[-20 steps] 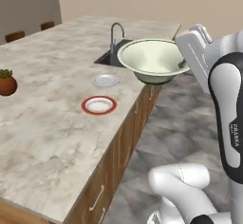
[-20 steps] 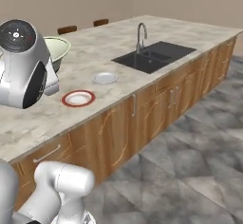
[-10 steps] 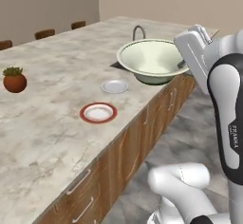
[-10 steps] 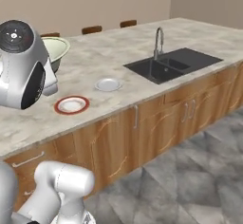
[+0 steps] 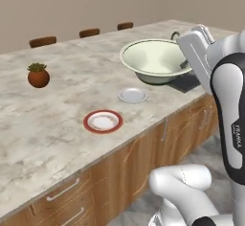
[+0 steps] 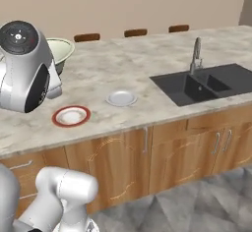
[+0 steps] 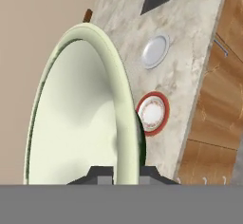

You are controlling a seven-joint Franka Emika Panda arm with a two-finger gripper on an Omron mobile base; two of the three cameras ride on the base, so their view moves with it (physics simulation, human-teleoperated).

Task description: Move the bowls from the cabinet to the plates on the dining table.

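Left base view now has the whole scene swung round as the base drives along the dining table [image 5: 57, 124], pincer [image 7: 121, 173] clamped on the green-banded bowl's [image 5: 155, 61] rim, carried above the front edge, red plate [image 5: 103, 121] drawing nearer, so set-down looks close.

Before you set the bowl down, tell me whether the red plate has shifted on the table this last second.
No. The red plate lies by the small white plate near the table edge as before; the camera moved, not the plate.
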